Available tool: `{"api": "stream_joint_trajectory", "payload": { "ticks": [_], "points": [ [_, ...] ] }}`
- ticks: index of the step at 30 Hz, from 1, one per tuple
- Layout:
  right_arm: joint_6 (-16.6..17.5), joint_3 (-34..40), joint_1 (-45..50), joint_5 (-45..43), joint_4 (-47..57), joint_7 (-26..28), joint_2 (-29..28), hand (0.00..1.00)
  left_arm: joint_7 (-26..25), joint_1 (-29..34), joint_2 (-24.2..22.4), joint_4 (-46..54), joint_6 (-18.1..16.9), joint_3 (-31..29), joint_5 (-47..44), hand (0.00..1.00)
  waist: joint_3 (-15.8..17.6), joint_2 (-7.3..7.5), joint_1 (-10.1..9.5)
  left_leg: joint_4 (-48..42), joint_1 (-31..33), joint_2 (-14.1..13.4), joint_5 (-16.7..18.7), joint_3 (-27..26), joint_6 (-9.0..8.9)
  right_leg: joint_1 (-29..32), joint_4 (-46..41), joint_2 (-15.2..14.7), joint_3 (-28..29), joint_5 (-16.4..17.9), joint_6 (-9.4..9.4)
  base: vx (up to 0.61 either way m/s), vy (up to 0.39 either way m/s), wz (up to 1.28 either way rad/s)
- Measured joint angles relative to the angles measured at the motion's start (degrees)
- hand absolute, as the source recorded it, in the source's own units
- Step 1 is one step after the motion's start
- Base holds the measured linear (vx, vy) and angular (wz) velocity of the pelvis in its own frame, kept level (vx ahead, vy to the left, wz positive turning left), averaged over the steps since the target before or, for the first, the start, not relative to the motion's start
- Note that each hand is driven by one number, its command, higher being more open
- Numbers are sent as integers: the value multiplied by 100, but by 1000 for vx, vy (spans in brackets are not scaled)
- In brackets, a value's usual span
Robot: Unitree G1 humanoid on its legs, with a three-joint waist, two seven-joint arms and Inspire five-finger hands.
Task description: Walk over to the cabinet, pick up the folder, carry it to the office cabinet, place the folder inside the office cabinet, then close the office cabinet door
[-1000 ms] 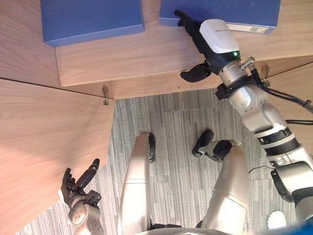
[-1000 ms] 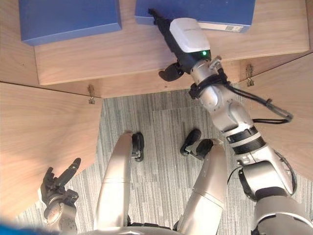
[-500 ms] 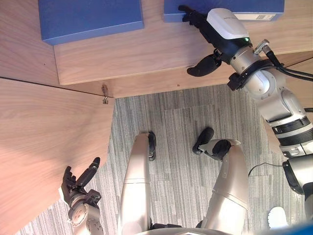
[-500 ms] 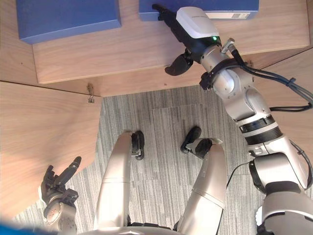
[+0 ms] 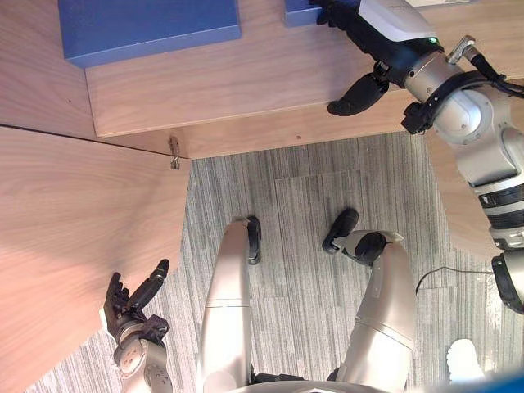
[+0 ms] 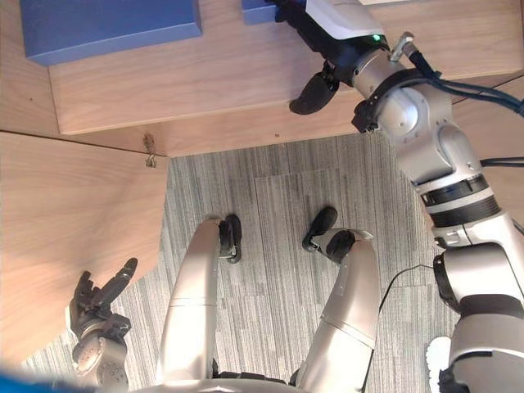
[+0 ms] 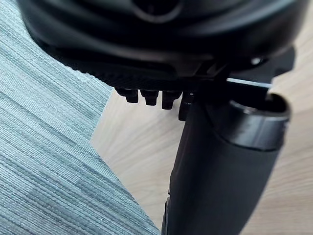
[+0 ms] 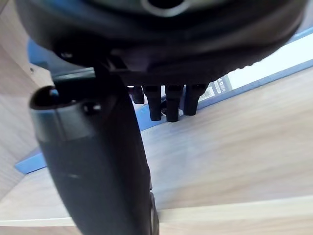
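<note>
Right hand [image 5: 389, 49] lies open, straight fingers against the near edge of the folder [image 5: 299, 12] on the shelf [image 5: 246, 90], gripping nothing, likely nudging it deeper. Left hand [image 5: 131, 315] hangs open beside the door [image 5: 74, 246].

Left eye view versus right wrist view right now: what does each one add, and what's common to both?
Left eye adds: the open wooden cabinet door, striped grey carpet, and the open left hand beside that door. Right wrist adds: straight fingers at the edge of the right-hand blue folder, by its white label. Shared: the right hand, that folder, a second blue folder farther left, the light wooden shelf.
</note>
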State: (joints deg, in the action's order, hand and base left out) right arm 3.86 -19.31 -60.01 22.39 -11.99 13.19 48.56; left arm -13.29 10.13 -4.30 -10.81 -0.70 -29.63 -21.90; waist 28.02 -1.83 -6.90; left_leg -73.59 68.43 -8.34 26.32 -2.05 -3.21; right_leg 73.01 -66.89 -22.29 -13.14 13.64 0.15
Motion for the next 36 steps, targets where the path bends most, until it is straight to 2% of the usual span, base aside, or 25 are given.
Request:
{"api": "stream_joint_trajectory", "payload": {
  "ticks": [6,12,17,18,23,26,29,31,33,34,36],
  "points": [
    [-41,-94,135,4,76,-9,47,100,17,-61,0,-50,1,31,-9,100,3,20,15,230,-65,8,-144,-63,42,-80,282,30,-28,-179,-2,-15,72,-2],
    [-382,-338,1024,188,841,24,155,100,31,-72,9,-293,2,129,-13,100,9,93,40,558,-494,-79,-175,-209,72,-486,724,155,-74,-331,33,23,85,-14],
    [-457,-620,1404,-242,1134,257,369,100,130,-126,6,-300,-31,125,-15,100,-1,156,70,864,-985,-142,-175,-299,69,-942,1030,244,-125,-366,36,46,69,-11],
    [-459,-700,1506,-258,1156,354,368,100,143,-130,6,-312,-34,124,-15,100,-24,203,58,1027,-1202,-171,-175,-386,68,-1099,1191,274,-134,-405,2,58,64,-19],
    [-463,-972,1919,-269,1183,802,380,100,147,-128,3,-356,-31,83,-92,100,-96,258,39,1570,-2015,-240,-185,-578,57,-1855,1771,378,-265,-565,-35,112,99,-21],
    [-475,-1156,2278,-231,1112,1062,385,100,194,-127,-11,-533,-29,-80,-122,100,-313,314,43,1971,-2569,-253,-199,-697,49,-2354,2139,439,-351,-607,-2,124,64,-12],
    [-489,-1135,2741,-221,1025,1084,318,100,206,-129,-24,-688,-30,-188,-123,100,-465,331,62,2437,-3148,-215,-292,-746,-1,-2916,2504,476,-476,-634,40,135,36,0],
    [-492,-997,3349,-151,948,1022,105,100,207,-125,-35,-814,-33,-287,-122,100,-742,358,43,2951,-3620,-179,-443,-781,-50,-3368,2885,524,-613,-666,77,154,-10,6],
    [-477,-722,4024,45,824,938,-354,100,201,-121,-42,-989,-54,-348,-118,100,-1011,380,44,3461,-4075,-178,-601,-784,-125,-3818,3276,634,-741,-701,78,192,-65,8],
    [-361,-438,4702,81,430,851,-906,100,213,-119,-35,-1292,-92,-304,-86,100,-1363,412,61,4090,-4522,-170,-844,-779,-197,-4239,3766,767,-882,-781,91,209,-91,12],
    [-260,-250,5028,132,-54,800,-1301,100,252,-119,-2,-1568,-143,-173,61,100,-1523,401,106,4485,-4819,-183,-1033,-745,-243,-4584,4140,893,-995,-868,83,181,-101,15]
  ]
}}
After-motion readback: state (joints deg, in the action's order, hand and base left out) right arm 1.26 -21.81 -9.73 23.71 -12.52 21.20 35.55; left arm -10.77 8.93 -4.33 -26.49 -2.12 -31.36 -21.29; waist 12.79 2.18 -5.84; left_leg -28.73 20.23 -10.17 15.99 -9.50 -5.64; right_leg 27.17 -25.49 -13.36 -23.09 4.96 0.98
